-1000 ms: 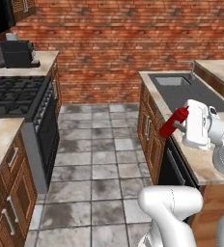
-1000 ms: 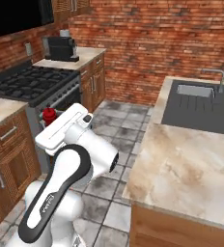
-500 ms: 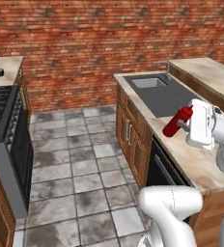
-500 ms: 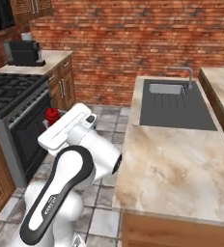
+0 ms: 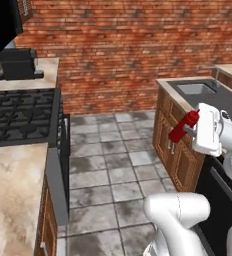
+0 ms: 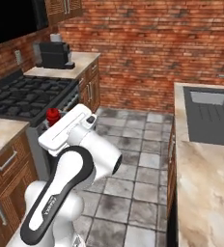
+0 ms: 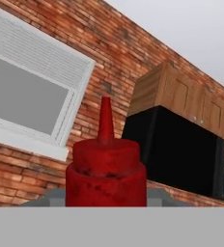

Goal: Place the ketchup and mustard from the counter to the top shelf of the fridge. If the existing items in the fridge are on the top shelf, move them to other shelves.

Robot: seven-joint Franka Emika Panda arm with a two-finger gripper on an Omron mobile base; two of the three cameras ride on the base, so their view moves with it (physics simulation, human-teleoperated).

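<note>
Transit step: claw [image 5: 190,131] clenched on ketchup [image 5: 184,127], bottle held mid-air over floor [image 5: 103,165], nozzle up in hand view. Stove [image 5: 18,112] on left, sink table [image 6: 205,159] on right. Next: reach fridge w/ base, then lift bottle to top shelf, keep upright.

The ketchup [image 5: 184,127] is solid red, nozzle included, against a red-brown brick wall [image 5: 138,45] with pale mortar lines. At nine o'clock in the left base view sits a black stove [image 5: 18,115]; the table [image 6: 205,183] is beige marbled stone over brown wooden cabinets [image 5: 180,155], and the floor [image 5: 108,170] is mottled grey tile.
</note>
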